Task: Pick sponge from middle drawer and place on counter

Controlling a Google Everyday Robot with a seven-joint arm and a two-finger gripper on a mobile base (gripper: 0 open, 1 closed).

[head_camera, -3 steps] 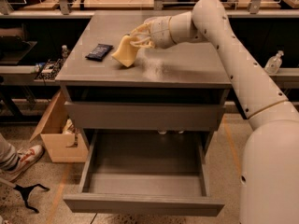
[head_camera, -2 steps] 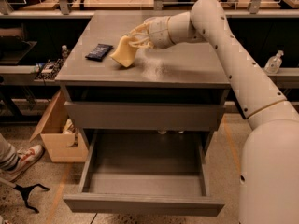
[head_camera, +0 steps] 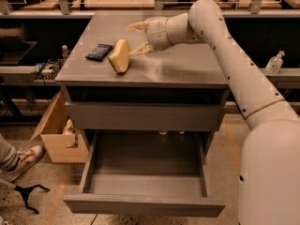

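1. Compared with the frame 0.7 s earlier, the sponge [head_camera: 119, 55] has left the gripper [head_camera: 137, 38]. It was clamped between the fingers then, and it now rests on the counter [head_camera: 187, 71] under its own weight.
2. Gripper state: the 2 fingers are spread apart and hold nothing. The gripper hovers over the rear centre of the counter, just right of the sponge. The lower fingertip [head_camera: 138, 50] is just beside the sponge's upper right edge; contact cannot be confirmed.
3. Sponge position: front left part of the counter, tilted up on 1 edge, just right of the flat black packet [head_camera: 99, 51].
4. The arm [head_camera: 234, 64] and the packet show no change of position.
5. The middle drawer [head_camera: 143, 205] is pulled fully out below the counter. Its bare grey floor shows from wall to wall.
6. The upper drawer front [head_camera: 145, 116] is shut, so any contents are hidden.
7. A cardboard box [head_camera: 55, 142] stands open on the floor to the left of the cabinet. Pale items show inside it, but they cannot be identified.
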